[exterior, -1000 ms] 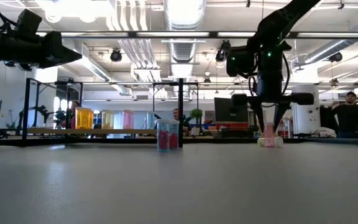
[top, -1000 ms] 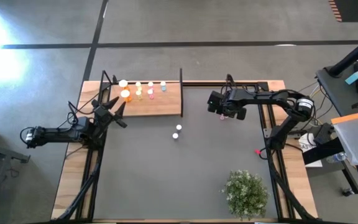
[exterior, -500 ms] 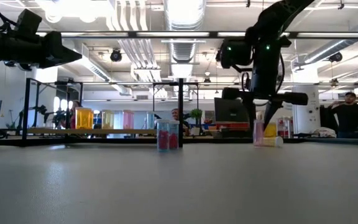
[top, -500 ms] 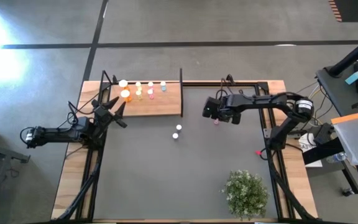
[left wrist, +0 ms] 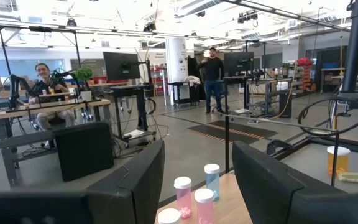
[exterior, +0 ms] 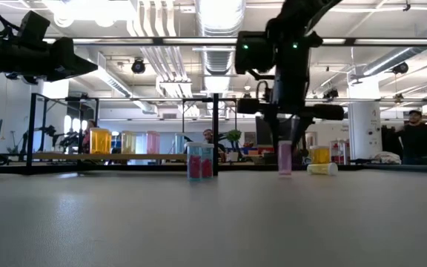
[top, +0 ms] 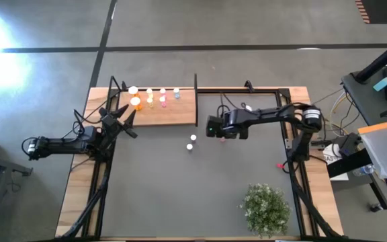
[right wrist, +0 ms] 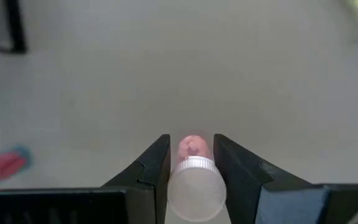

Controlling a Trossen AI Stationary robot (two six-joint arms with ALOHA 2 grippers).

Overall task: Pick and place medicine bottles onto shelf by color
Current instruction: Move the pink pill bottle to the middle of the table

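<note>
The right gripper (top: pixel 222 132) hangs over the dark mat of the desk (top: pixel 180 202), between the shelf (top: pixel 180 114) and the desk's right rail, with its jaws clamped on a pink medicine bottle (right wrist: pixel 194 180) just below the white cap; in the low view that pink bottle (exterior: pixel 285 158) hangs upright under the gripper, its base close to the desk surface, though whether it touches cannot be told. The shelf, a light wooden board with a black post (top: pixel 195 87) at its corner, lies at the desk's far left and carries a row of capped bottles (top: pixel 154 97) in orange, yellow, pink and blue. Two more bottles (top: pixel 191 142) stand on the mat near the shelf's right end. The left gripper (top: pixel 123 121) waits at the shelf's left end, its jaws apart and holding nothing. A green bushy plant (top: pixel 266 210) stands at the near right of the desk.
</note>
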